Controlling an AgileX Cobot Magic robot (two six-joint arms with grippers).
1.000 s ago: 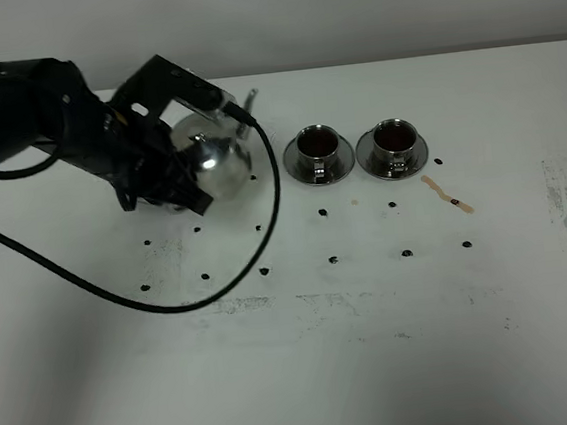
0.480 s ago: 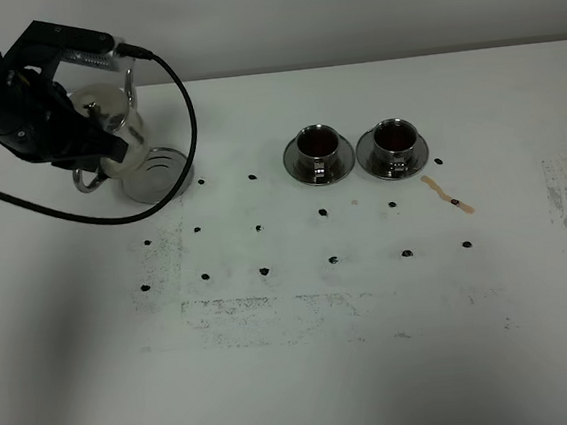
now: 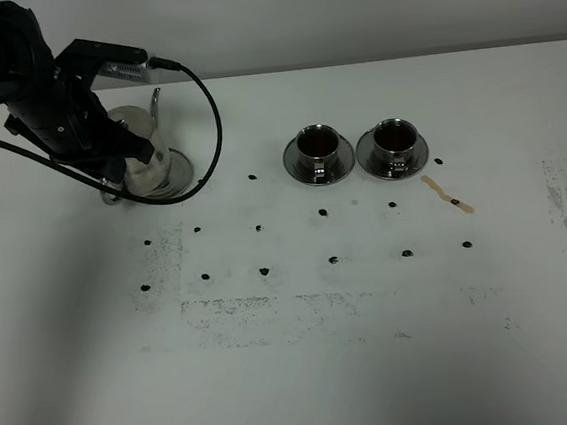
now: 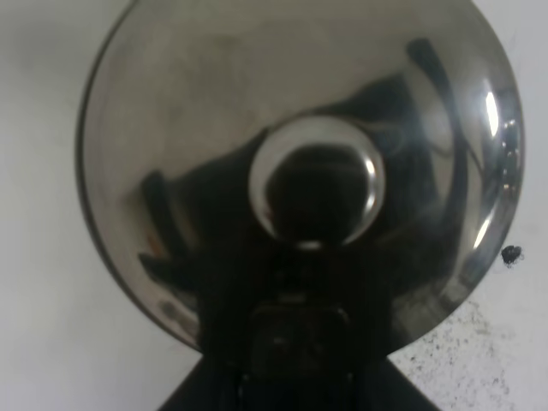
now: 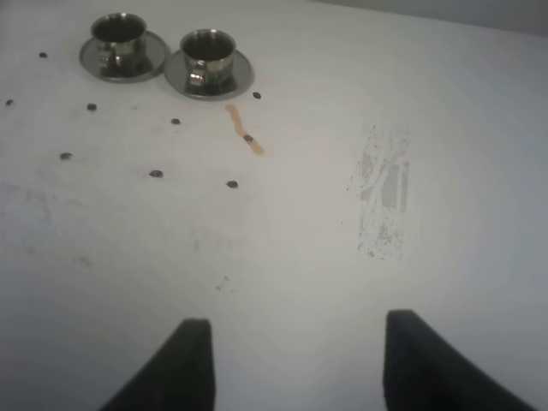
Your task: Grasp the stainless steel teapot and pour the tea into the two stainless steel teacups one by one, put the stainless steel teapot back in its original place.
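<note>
Teapot (image 3: 142, 151) found at far left of table (image 3: 309, 371), over disc (image 3: 181, 169), partly masked by left arm in the high view. Could not tell whether pot base was seated on disc or just above it. Left gripper (image 3: 118, 158) judged closed on pot handle; fingers not separately visible in either view. Left wrist view filled by domed lid and knob (image 4: 313, 188), pot seen from straight above, apparently upright. Both cups (image 3: 315, 145) (image 3: 390, 138) found on saucers, side by side, well apart from pot, each holding dark tea (image 3: 315, 142). Pouring therefore judged complete; return of pot judged the step in hand. Brown streak (image 3: 448, 195) noted on table just right of right cup, presumably spilled tea. Right gripper (image 5: 291, 360) noted idle, jaws apart and empty, above bare table, cups in the distance in its view. Risks noted: release before base is flat on disc could drop or rock pot; off-centre placement could leave base overhanging disc rim and tilt it, sloshing remaining tea from spout. Fingers withdrawn at an angle could snag loop handle and drag or tip pot. Trailing cable (image 3: 209, 119) looped close beside disc and could catch spout or handle on retreat. Seating could not be confirmed from wrist view, disc being hidden under pot.
</note>
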